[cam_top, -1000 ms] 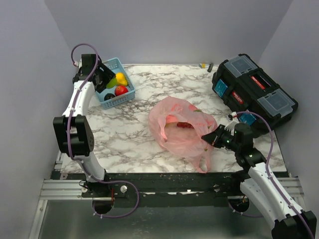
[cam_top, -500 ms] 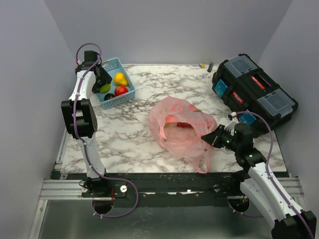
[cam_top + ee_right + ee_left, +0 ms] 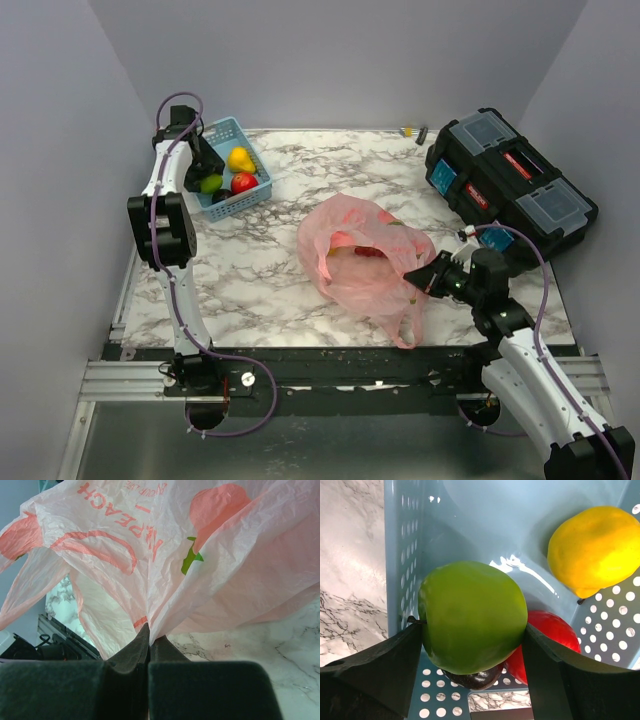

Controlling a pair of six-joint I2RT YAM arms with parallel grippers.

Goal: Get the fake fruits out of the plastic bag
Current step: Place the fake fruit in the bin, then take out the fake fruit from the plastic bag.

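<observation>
My left gripper is shut on the green apple and holds it low inside the light blue basket. Beside it lie a yellow pear, a red apple and, under the green apple, a dark plum. The pink plastic bag lies mid-table with something red showing inside. My right gripper is shut on the bag's near right edge and pinches the film.
A black toolbox stands at the right edge of the marble table. A small yellow and black object lies at the back edge. The bag's loop handle hangs toward the table's front edge.
My left arm has lowered the green apple into the basket's left side. The right gripper and the bag have not moved.
</observation>
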